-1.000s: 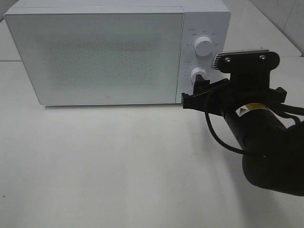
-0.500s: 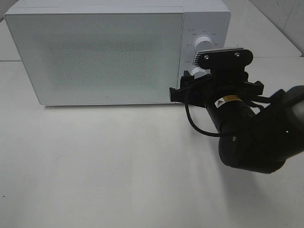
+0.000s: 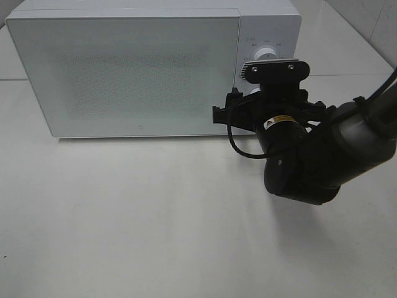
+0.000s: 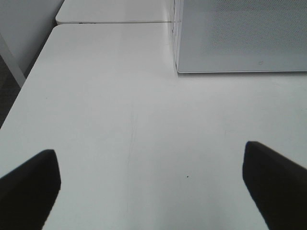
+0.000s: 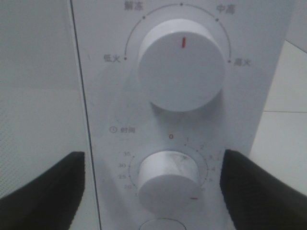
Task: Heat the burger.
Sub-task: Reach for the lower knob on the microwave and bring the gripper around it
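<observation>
burger shows in no view, so where it lies cannot be told. the microwave (image 3: pixel 136 68) stands on the white table (image 3: pixel 124 217) with its frosted door (image 3: pixel 124 74) shut, and nothing can be made out through it. right gripper (image 5: pixel 160 189) hangs close in front of the control panel, jaws apart, one finger (image 5: pixel 43 191) on each side of the lower knob (image 5: pixel 167 179) with a gap to it. the upper knob (image 5: pixel 181 64) has its red mark toward the panel's top. left gripper (image 4: pixel 153 187) hovers over the table, some way in front of the microwave's corner, jaws wide apart, holding nothing.
</observation>
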Tool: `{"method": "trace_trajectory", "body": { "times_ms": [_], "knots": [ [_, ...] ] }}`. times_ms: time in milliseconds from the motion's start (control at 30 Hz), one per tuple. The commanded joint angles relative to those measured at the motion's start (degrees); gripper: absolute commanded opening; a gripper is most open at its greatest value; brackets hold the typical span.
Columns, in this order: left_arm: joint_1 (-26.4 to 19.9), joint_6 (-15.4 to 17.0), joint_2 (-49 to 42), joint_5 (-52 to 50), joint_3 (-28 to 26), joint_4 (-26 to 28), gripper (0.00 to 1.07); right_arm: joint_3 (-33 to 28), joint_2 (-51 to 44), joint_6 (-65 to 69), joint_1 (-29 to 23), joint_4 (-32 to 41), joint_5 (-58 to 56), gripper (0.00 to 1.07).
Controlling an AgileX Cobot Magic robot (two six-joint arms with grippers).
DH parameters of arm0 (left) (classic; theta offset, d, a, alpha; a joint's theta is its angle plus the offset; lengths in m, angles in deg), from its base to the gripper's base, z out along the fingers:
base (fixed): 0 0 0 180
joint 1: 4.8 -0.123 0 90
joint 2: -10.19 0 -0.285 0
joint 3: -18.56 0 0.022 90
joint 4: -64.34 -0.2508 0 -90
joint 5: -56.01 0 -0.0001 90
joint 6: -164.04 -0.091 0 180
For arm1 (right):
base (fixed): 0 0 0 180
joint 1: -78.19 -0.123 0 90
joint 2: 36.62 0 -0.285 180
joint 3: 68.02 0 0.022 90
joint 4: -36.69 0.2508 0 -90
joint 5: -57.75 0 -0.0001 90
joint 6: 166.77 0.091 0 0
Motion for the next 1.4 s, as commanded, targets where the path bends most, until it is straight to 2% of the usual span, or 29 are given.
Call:
{"method": "trace_trajectory", "body": {
  "times_ms": [33,467,633,700,733,800,833,867,900,933,967,1000,1033,1067,1100,1200,1400],
  "knots": [
    [0.00,0.17,-1.49,-0.06,0.11,0.06,0.98,1.32,0.92,0.69,0.74,-0.86,-0.40,0.75],
    [0.00,0.17,-1.49,-0.06,0.11,0.06,0.98,2.52,3.04,5.61,3.04,-1.55,-0.92,0.75],
    [0.00,0.11,-1.49,-0.06,0.11,0.06,0.98,2.52,3.21,5.50,3.04,-1.60,-1.78,0.71],
    [0.00,0.11,-1.49,-0.06,0.11,0.06,0.98,2.52,3.21,5.04,3.04,-1.60,-1.55,0.64],
    [0.00,0.11,-1.49,-0.06,0.11,0.06,0.98,2.52,3.21,5.04,3.04,-1.60,-1.55,0.64],
    [0.00,0.11,-1.49,-0.06,0.11,0.06,0.98,2.52,3.21,4.41,2.98,-1.60,-1.03,0.53],
    [0.00,0.11,-1.49,-0.06,0.11,0.06,0.98,2.52,3.21,4.41,2.98,-1.60,-1.03,0.53],
    [0.00,0.11,-1.49,-0.06,0.11,0.06,0.98,2.52,3.21,3.84,2.98,-1.43,0.00,0.43],
    [0.00,0.11,-1.49,-0.06,0.11,0.06,0.98,2.52,3.21,3.50,2.98,-1.38,0.34,0.39],
    [0.00,0.11,-1.49,-0.06,0.11,0.06,0.98,2.52,3.21,3.50,2.98,-1.38,0.34,0.39],
    [0.00,0.11,-1.49,-0.06,0.11,0.06,0.98,2.52,3.21,2.52,2.98,-1.38,1.26,0.26],
    [0.00,0.11,-1.49,-0.06,0.11,0.06,0.98,2.52,3.21,2.35,2.98,-1.38,1.32,0.22],
    [0.00,0.11,-1.49,-0.06,0.11,0.06,0.98,2.52,3.21,2.35,2.98,-1.38,1.32,0.22],
    [0.00,0.11,-1.49,-0.06,0.11,0.06,0.98,2.52,3.21,2.06,2.98,-1.38,1.38,0.13],
    [0.00,0.11,-1.49,-0.06,0.11,0.06,0.98,2.52,3.21,1.95,2.98,-1.38,1.38,0.09],
    [0.00,0.11,-1.49,-0.06,0.11,0.06,0.98,2.52,3.21,1.95,2.98,-1.38,1.55,0.03],
    [0.00,0.11,-1.49,-0.06,0.11,0.06,0.98,2.52,3.21,1.78,2.98,-1.38,3.21,0.03]
  ]
}}
